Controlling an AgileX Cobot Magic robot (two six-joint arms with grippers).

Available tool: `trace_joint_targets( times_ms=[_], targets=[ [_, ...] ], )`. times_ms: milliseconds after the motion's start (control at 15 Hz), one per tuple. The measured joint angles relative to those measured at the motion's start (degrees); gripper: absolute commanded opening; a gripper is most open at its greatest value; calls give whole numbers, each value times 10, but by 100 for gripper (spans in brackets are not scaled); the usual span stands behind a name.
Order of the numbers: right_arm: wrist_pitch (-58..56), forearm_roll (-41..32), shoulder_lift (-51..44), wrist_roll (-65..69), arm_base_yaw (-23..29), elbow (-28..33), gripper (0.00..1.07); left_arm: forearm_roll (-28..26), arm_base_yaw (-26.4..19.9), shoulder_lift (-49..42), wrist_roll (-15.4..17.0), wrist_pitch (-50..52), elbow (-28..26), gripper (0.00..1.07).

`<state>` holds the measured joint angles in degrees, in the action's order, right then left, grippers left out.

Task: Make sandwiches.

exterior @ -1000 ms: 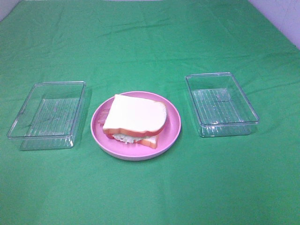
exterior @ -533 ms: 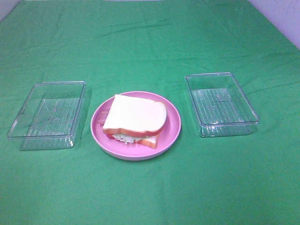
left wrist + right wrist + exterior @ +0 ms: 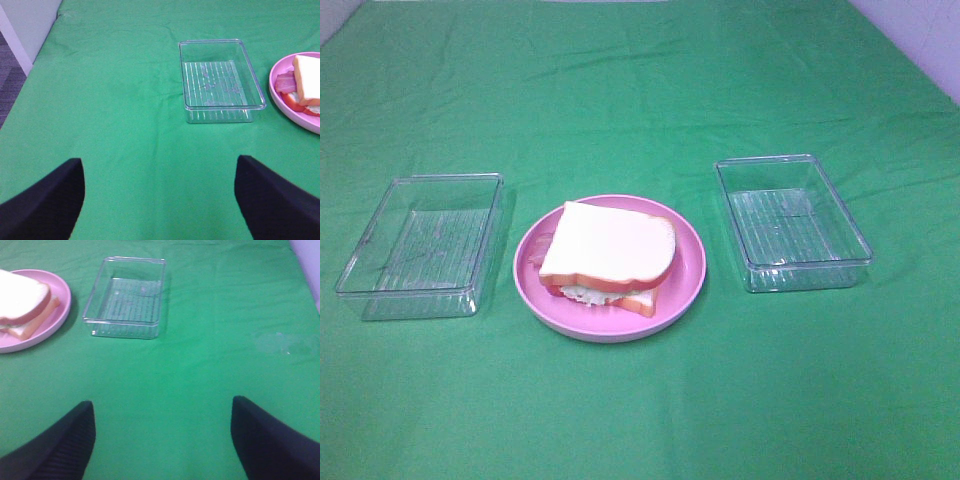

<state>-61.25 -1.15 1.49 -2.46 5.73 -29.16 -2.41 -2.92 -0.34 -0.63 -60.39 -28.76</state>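
We see the sandwich [image 3: 608,258] lying on a round pink plate [image 3: 687,262] in the middle of the green cloth [image 3: 640,90], between two clear plastic trays. Its top bread slice is white with an orange-brown crust, and under it pale lettuce and a reddish-pink strip of meat come out at the edge. The left tray [image 3: 420,245] stands just beside the plate, the right tray [image 3: 792,222] a little apart from it; both hold nothing. We can find no brand, label or writing on any of these things. In the wrist views the left gripper [image 3: 160,200] and the right gripper [image 3: 160,437] hang over bare cloth, well away from the sandwich, with their dark fingers [image 3: 45,200] spread wide and gripping nothing.
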Motion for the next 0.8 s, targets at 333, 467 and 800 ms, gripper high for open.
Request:
trace_joint_targets(
  times_ms=[333, 467, 800],
  targets=[
    [0, 1, 0, 0, -92, 0, 72, 0, -3, 0, 0, 0, 0, 78],
    [1, 1, -13, 0, -94, 2, 72, 0, -3, 0, 0, 0, 0, 78],
    [1, 1, -18, 0, -94, 2, 72, 0, -3, 0, 0, 0, 0, 78]
  ],
)
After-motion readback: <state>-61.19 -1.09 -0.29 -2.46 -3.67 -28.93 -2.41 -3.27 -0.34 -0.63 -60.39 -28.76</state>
